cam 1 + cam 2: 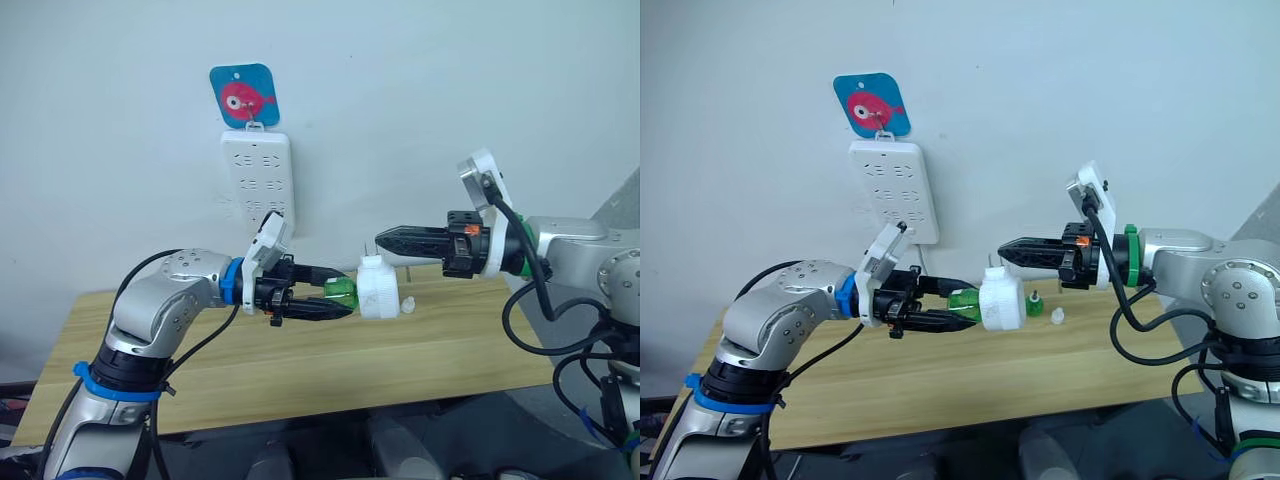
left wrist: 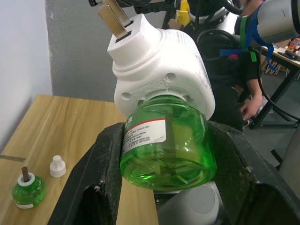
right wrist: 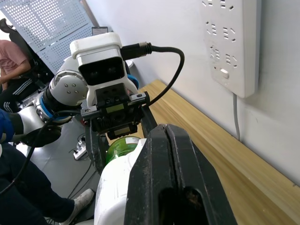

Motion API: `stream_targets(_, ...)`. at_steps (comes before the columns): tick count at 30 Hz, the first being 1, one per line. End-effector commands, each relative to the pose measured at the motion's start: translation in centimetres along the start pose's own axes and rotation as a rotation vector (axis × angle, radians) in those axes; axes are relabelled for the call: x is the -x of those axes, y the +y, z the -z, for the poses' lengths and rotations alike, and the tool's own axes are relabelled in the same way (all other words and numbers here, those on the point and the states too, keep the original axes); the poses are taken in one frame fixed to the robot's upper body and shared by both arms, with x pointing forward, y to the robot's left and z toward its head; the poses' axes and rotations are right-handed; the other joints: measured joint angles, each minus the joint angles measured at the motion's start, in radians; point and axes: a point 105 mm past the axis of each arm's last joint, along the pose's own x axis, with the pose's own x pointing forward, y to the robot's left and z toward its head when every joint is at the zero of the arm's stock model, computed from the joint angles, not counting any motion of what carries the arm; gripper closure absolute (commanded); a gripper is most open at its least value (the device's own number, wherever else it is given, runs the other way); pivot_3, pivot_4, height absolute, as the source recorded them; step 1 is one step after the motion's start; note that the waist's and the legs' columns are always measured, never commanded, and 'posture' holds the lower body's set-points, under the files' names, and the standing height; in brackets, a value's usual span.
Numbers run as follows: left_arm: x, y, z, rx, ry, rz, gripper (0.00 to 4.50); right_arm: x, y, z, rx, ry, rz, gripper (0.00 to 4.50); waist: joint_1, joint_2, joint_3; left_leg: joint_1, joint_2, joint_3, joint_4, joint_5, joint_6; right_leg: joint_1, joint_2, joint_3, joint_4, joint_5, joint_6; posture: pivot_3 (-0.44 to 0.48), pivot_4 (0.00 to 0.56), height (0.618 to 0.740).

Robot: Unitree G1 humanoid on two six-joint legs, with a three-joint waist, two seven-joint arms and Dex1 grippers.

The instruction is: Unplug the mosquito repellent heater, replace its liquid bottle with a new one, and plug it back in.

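Observation:
My left gripper (image 1: 341, 294) is shut on a green liquid bottle (image 2: 164, 145) that sits in the base of the white mosquito repellent heater (image 1: 378, 290). Both hang in the air above the wooden table (image 1: 300, 370). The heater's two metal prongs (image 2: 115, 16) point up. My right gripper (image 1: 383, 240) is shut with nothing between its fingers, its tip just above the heater's top. A second green bottle (image 2: 28, 190) with a wick stands on the table, a small white cap (image 2: 57, 166) beside it.
A long white power strip (image 1: 257, 180) hangs on the wall under a blue tag with a pink fish (image 1: 244, 96). A person (image 2: 243, 84) sits past the table's end, among black cables.

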Motion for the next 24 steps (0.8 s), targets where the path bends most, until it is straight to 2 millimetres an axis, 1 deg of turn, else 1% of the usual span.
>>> stream_targets(1,0.0,-0.8,-1.2,-0.042,-0.010,0.041,2.21,0.6,0.8,-1.8,0.031,-0.072,-0.040,4.50,0.000,0.000,0.000,0.000,0.000,0.000,0.000,0.000,0.000,0.000,0.000,0.000,0.000,0.000,0.000,-0.191,0.069,0.710)
stream_targets(3,-0.1,-0.9,-1.1,-0.042,-0.004,0.046,2.21,0.7,1.5,-1.9,0.018,-0.069,-0.091,4.50,0.000,0.000,0.000,0.000,0.000,0.000,0.000,0.000,0.000,0.000,0.000,0.000,0.000,0.000,0.000,-0.191,0.069,0.710)
stream_targets(8,-0.2,-0.9,-1.3,-0.040,-0.005,0.052,2.21,0.4,2.5,-1.0,0.009,-0.014,-0.147,4.50,0.000,0.000,0.000,0.000,0.000,0.000,0.000,0.000,0.000,0.000,0.000,0.000,0.000,0.000,0.000,-0.192,0.069,0.710)
stream_targets(12,-0.3,-1.2,-1.4,-0.042,-0.002,0.067,2.21,-0.2,1.9,0.3,0.015,0.044,-0.109,4.50,0.000,0.000,0.000,0.000,0.000,0.000,0.000,0.000,0.000,0.000,0.000,0.000,0.000,0.000,0.000,-0.190,0.068,0.710)
stream_targets(18,-0.4,-1.5,-1.4,-0.047,0.012,0.082,2.21,-0.8,1.0,0.8,0.017,0.077,-0.071,4.50,0.000,0.000,0.000,0.000,0.000,0.000,0.000,0.000,0.000,0.000,0.000,0.000,0.000,0.000,0.000,-0.188,0.066,0.710)
stream_targets(24,-0.4,-1.5,-1.4,-0.054,0.009,0.076,2.21,-0.8,1.2,1.7,0.013,0.124,-0.087,4.50,0.000,0.000,0.000,0.000,0.000,0.000,0.000,0.000,0.000,0.000,0.000,0.000,0.000,0.000,0.000,-0.184,0.065,0.710)
